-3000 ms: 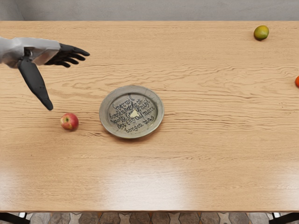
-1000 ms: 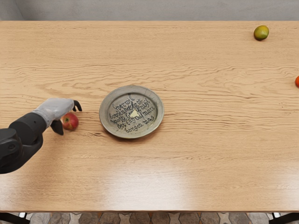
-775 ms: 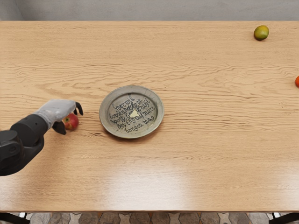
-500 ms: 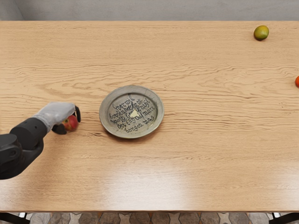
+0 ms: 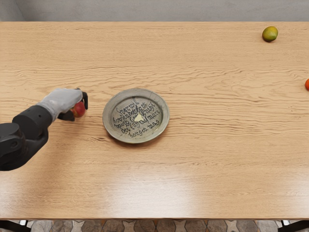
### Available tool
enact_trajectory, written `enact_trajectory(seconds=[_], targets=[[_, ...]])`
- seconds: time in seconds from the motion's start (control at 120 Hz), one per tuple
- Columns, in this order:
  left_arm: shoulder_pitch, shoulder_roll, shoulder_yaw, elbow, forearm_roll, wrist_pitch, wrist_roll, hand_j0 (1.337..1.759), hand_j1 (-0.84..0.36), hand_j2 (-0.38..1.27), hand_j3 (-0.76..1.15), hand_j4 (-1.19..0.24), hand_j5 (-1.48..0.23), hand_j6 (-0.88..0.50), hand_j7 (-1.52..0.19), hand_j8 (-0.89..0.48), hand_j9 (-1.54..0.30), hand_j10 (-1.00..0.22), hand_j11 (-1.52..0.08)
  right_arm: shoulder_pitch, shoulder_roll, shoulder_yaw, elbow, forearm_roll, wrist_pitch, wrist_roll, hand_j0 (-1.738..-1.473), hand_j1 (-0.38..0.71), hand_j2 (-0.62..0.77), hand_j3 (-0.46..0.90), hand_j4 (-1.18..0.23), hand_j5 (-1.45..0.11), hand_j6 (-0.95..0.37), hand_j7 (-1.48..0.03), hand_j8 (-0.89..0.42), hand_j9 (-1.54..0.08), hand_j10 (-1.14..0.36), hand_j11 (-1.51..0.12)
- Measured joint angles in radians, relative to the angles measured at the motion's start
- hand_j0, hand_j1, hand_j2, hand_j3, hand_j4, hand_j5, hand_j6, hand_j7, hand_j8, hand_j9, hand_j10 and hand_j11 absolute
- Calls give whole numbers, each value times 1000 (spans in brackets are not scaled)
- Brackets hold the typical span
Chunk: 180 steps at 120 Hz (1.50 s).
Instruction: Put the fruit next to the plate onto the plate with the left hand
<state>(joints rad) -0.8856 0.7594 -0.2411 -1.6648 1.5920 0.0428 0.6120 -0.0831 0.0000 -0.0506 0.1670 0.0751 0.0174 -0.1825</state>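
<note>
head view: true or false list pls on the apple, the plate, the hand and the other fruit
1. The left hand has its fingers curled around the small red apple. True.
2. The red apple lies on the round grey plate with dark writing. False: it is in the left hand, to the left of the plate, and no fruit is on the plate.
3. A yellow-green round fruit sits near the far right corner of the wooden table. True.
4. The right arm reaches over the plate. False: no right arm is in view.
</note>
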Motion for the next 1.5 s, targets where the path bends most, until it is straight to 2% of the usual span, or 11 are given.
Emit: enact_trajectory(seconds=[0.208, 0.3, 0.333, 0.525, 0.658, 0.692, 0.842, 0.942, 1.192, 1.258, 1.5], targets=[[-60, -1, -7, -37, -6, 1, -1, 1647, -449, 387, -4, -423, -1093, -152, -1077, -238, -1054, -686, -1060, 2, 0, 0, 0, 0, 0, 0, -1658, -349, 0, 0, 0, 0, 0, 0, 0, 0, 0, 0], [-89, -68, -23, -48, -13, 4, -1, 1648, -468, 411, -2, -402, -1092, -158, -1076, -238, -1054, -691, -1058, 2, 0, 0, 0, 0, -1, 0, -1658, -349, 0, 0, 0, 0, 0, 0, 0, 0, 0, 0], [-90, -102, -30, -50, -16, 3, -1, 1648, -485, 475, -2, -391, -1096, -151, -1078, -229, -1053, -693, -1057, 2, 0, 0, 0, 1, -1, 0, -1658, -349, 0, 0, 0, 0, 0, 0, 0, 0, 0, 0], [-95, -170, -49, -55, -19, -4, -1, 1647, -426, 329, -1, -424, -1110, -171, -1080, -261, -1050, -726, -1054, 2, 0, 1, -1, 2, -2, 0, -1658, -349, 0, 0, 0, 0, 0, 0, 0, 0, 0, 0], [-74, -213, -44, -49, -18, -17, -1, 1647, -448, 374, 0, -423, -1102, -172, -1075, -257, -1048, -731, -1053, 2, 0, 1, -1, 2, -2, 0, -1658, -349, 0, 0, 0, 0, 0, 0, 0, 0, 0, 0], [-62, -216, -42, -47, -19, -23, -1, 1646, -459, 520, 0, -405, -1106, -152, -1076, -251, -1050, -724, -1055, 2, 0, 1, -1, 2, -2, 0, -1658, -349, 0, 0, 0, 0, 0, 0, 0, 0, 0, 0], [-36, -233, -35, -33, -19, -48, -1, 1648, -370, 331, 0, -472, -1092, -208, -1071, -299, -1040, -729, -1042, 1, 0, 0, -1, 2, -2, 0, -1658, -349, 0, 0, 0, 0, 0, 0, 0, 0, 0, 0], [-38, -239, -28, -13, -17, -56, 0, 1648, -387, 378, 0, -466, -1086, -201, -1062, -303, -1036, -733, -1037, 0, 0, 0, -1, 2, -2, 0, -1658, -349, 0, 0, 0, 0, 0, 0, 0, 0, 0, 0], [-39, -256, -10, 18, -16, -61, -1, 1649, -334, 284, 0, -515, -1055, -254, -1023, -340, -1012, -739, -1011, 0, 0, 0, -1, 2, -2, 0, -1658, -349, 0, 0, 0, 0, 0, 0, 0, 0, 0, 0], [-40, -259, -11, 20, -15, -58, -1, 1651, -307, 255, 0, -521, -960, -290, -933, -351, -923, -754, -922, 0, 0, 0, -1, 2, -2, 0, -1658, -349, 0, 0, 0, 0, 0, 0, 0, 0, 0, 0], [-49, -242, -41, 13, -17, -50, -1, 1656, 12, 103, 0, -275, -443, -205, -435, -224, -432, -352, -431, 0, 0, 0, -1, 1, -2, 0, -1658, -349, 0, 0, 0, 0, 0, 0, 0, 0, 0, 0]])
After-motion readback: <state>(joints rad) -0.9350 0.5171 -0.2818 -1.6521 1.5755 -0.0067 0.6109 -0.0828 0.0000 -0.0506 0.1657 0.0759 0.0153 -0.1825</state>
